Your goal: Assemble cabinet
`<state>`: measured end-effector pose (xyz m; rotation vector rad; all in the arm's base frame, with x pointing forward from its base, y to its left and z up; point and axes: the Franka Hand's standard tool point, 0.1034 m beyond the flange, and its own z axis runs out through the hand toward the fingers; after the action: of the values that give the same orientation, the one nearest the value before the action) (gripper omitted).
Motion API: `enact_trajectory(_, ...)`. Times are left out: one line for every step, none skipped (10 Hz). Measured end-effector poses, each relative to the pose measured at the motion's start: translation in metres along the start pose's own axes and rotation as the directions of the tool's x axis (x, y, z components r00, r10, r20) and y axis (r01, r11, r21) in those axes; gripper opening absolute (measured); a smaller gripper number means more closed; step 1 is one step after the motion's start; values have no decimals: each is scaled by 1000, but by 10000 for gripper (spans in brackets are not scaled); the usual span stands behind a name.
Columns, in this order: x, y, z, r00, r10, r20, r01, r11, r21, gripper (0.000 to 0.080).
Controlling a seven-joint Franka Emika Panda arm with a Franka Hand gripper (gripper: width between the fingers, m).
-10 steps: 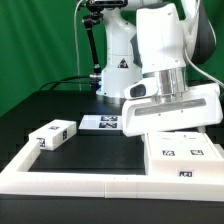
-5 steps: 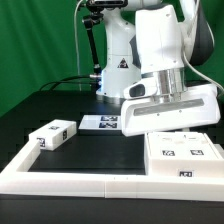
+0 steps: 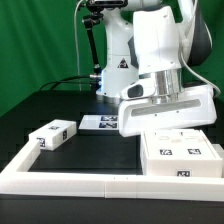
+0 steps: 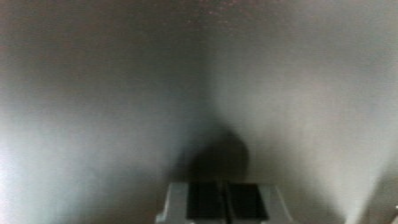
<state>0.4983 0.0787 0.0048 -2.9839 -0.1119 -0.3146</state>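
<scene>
The white cabinet body (image 3: 182, 158) lies at the exterior view's right, with tags on its top and front. My gripper (image 4: 217, 200) is down close behind it. In the wrist view the two dark finger pads (image 4: 194, 202) stand together with nothing between them, against a blurred white surface. In the exterior view the cabinet body hides the fingertips, right behind its far edge. A small white drawer block (image 3: 54, 134) with tags lies apart at the exterior view's left.
The marker board (image 3: 100, 123) lies flat at the back middle, before the robot base (image 3: 115, 70). A long white rail (image 3: 80, 180) borders the black table along the front and left. A green curtain is behind.
The hand has shifted slightly toward the exterior view's left. The cabinet body looks nudged the same way. The drawer block has not moved.
</scene>
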Motion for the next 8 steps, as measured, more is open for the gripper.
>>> enact_trajectory(2, 2, -5, 1000, -7, 6, 7, 1000, -1, 4)
enact_trajectory(5, 1, -13, 1000, -13, 7, 13, 1000, -4, 2)
enact_trajectory(7, 1, -21, 1000, -19, 8, 19, 1000, -6, 2)
enact_trajectory(11, 0, -31, 1000, -28, 7, 28, 1000, -9, 2)
enact_trajectory(15, 0, -42, 999, -33, 5, 33, 999, -13, 2)
enact_trajectory(20, -1, -55, 999, -40, 3, 40, 999, -18, 2)
enact_trajectory(26, -2, -68, 999, -45, 4, 45, 999, -21, 2)
enact_trajectory(31, -2, -77, 999, -50, 7, 50, 998, -23, 2)
